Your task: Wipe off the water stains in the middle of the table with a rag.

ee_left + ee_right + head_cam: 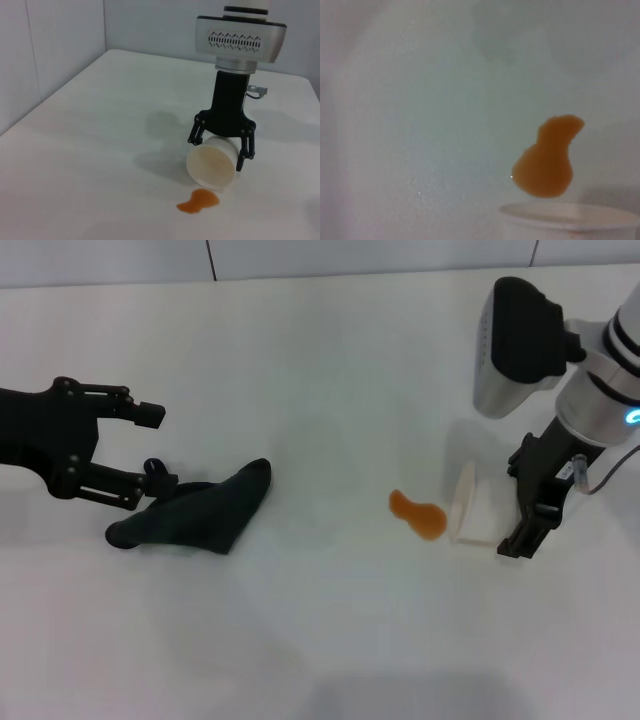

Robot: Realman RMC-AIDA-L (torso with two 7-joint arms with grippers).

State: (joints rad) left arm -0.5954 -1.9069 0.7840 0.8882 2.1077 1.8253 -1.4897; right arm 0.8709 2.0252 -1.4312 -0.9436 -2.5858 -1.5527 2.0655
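**Helper:** What do you see from the head camera?

**Me:** My left gripper [150,447] is at the middle left of the frame. Its jaws are open. The lower finger is above the rag [195,513], which lies flat on the table [320,360], left of the middle. The water stains [417,515] are one small orange blot, right of the middle, well apart from the rag. A white cup [472,506] lies on its side just beside the blot. My right gripper [530,510] is at the right, and its jaws are closed around the cup.

**Helper:** And the left wrist camera?

**Me:** The blot [198,201] sits at the bottom, a bit right of the middle. The cup [212,165] is just above it, mouth tipped down toward the blot. The right gripper [222,145] comes down from the top and holds the cup with fingers on both sides.

**Helper:** The right wrist camera?

**Me:** The blot [546,159] is at the lower right. The cup's rim [570,216] is just below it, at the bottom edge.
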